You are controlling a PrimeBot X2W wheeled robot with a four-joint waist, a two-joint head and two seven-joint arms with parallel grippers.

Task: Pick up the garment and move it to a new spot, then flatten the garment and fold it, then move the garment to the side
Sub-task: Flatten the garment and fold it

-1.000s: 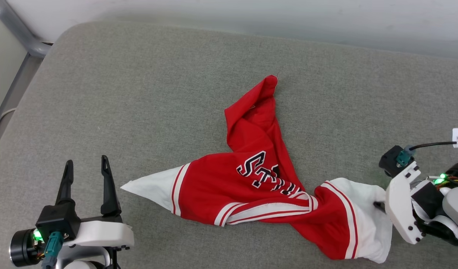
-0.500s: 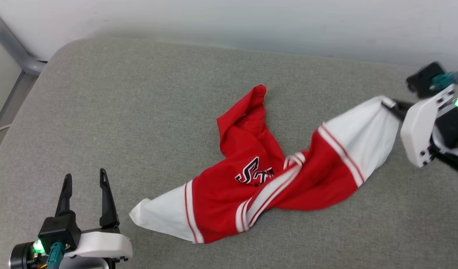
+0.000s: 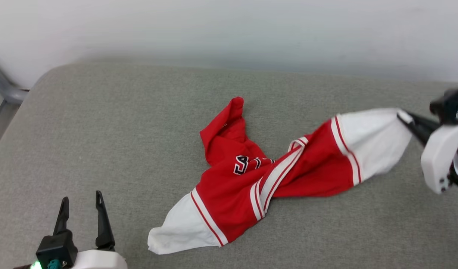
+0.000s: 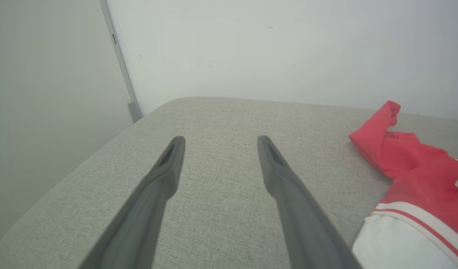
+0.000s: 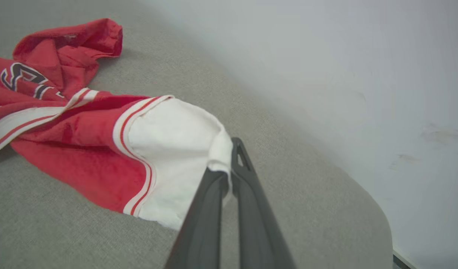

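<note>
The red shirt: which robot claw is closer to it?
Right. The right gripper pinches the garment by a white sleeve; the left gripper stands open, apart from the other sleeve.

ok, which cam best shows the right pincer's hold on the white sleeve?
Right wrist view: close up, the right pincer is shut on the white sleeve of the red short-sleeved jersey shirt. Head view shows that pinch small, at its right edge. Left wrist view catches the shirt's other sleeve.

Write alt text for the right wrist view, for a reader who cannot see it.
The right gripper is shut on the white sleeve of a crumpled red garment lying on a grey cushion beside a pale wall.
</note>
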